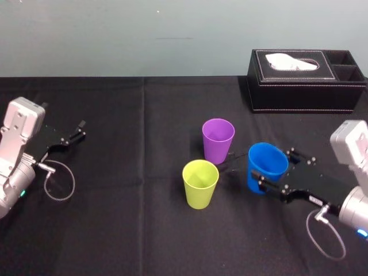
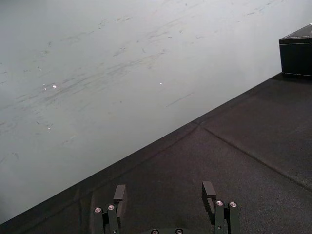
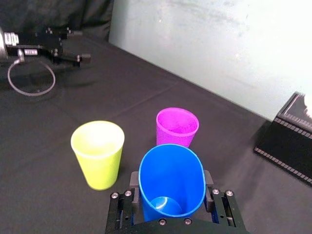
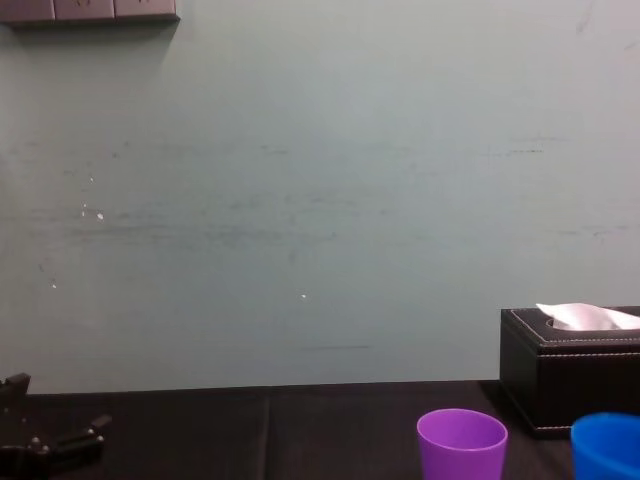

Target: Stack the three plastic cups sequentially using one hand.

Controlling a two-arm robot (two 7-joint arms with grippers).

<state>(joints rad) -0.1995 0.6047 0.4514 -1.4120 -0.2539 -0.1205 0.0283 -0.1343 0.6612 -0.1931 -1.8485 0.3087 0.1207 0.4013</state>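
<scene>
On the black table (image 1: 144,230) the right gripper (image 1: 276,168) has its fingers closed around the blue cup (image 3: 170,176), one finger on each side of the cup, both outside it, a little under the rim. The cup leans slightly; I cannot tell if its base has left the cloth.

The step in hand, as I judge it, is to carry this cup into one of the other two. To do it well, lift straight up first, so that the base goes clear over the neighbour's rim. Then bring the cup upright and centre it above the opening before going down. The grip should be light, because thin plastic can bend — a squeezed cup may not slide in.

The left gripper (image 2: 164,191) rests far on the left side, fingers apart, holding nothing.

The biggest container is the black tissue box (image 1: 305,80) at the back right: a white tissue stands in its top slot, and I see nothing in its side compartments. The purple cup (image 1: 218,140) and the yellow-green cup (image 1: 200,183) stand upright, near each other but apart. All three cups are empty.
</scene>
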